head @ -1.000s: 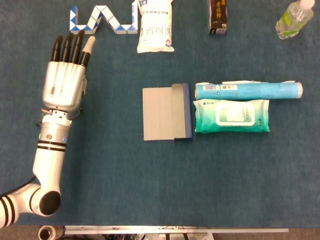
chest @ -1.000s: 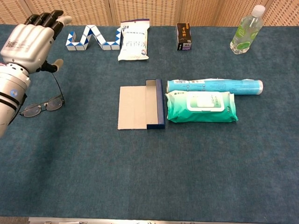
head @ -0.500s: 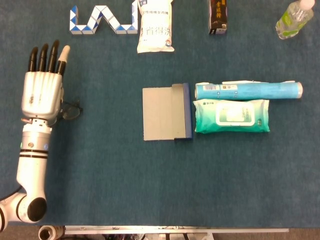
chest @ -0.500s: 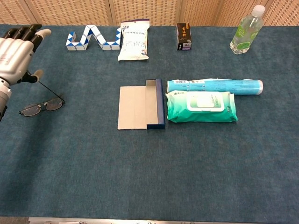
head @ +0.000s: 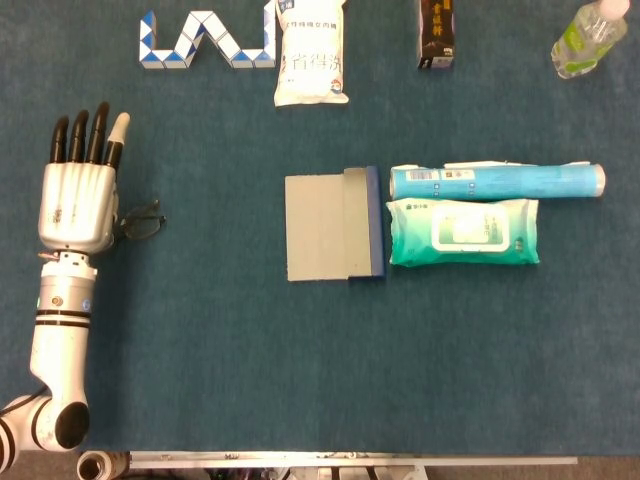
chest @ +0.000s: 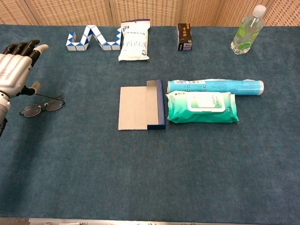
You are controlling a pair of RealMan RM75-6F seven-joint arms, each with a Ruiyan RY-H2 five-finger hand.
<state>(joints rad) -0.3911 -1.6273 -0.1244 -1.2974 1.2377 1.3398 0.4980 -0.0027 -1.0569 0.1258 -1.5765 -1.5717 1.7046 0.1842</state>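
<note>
Dark-framed glasses (chest: pixel 41 107) lie just beside the left hand (head: pixel 78 196), its fingers spread, empty.

We see the eyeglasses (chest: pixel 41 107), thin dark-framed with clear lenses, lying flat on the blue cloth just beside our left hand (chest: pixel 16 69), on its thumb side and slightly nearer the wrist. One temple is folded, the other partly folded, pointing up toward the hand's thumb.
</note>
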